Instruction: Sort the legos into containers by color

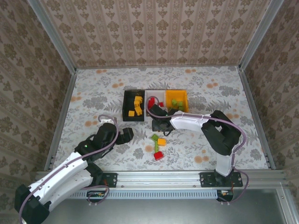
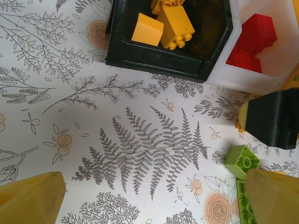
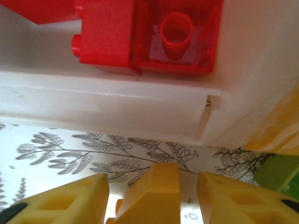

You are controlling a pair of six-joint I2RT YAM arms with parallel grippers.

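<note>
In the overhead view, the left gripper (image 1: 127, 135) is seen low over the patterned table (image 1: 93, 93), at 8 o'clock from the black bin (image 1: 125, 106). In its wrist view, the yellow fingers (image 2: 30, 198) are spread wide apart, and tabletop and green bricks are seen between them.

The black bin is placed leftmost in a row of three bins set side by side near the table's middle. Yellow bricks (image 1: 136, 105) are held in it. At its 3 o'clock the white bin (image 1: 155, 91) is pressed against it, and red bricks (image 1: 161, 103) are seen inside.

The right gripper (image 1: 159, 125) is positioned at 6 o'clock from the white bin, just outside its near wall. In the right wrist view, a yellow-orange brick (image 3: 152, 193) is framed between the two fingers (image 3: 70, 200). Thin gaps are visible on either side of it, so it cannot be told whether it is clamped.

The orange-yellow bin (image 1: 186, 100) is set at 3 o'clock from the white one, and green bricks (image 1: 176, 102) are seen in it.

At 6 o'clock from the right gripper, four loose bricks are left close together on the table: a green brick (image 1: 154, 137), a yellow brick (image 1: 161, 141), a second green brick (image 1: 157, 147) and a red brick (image 1: 159, 155).
</note>
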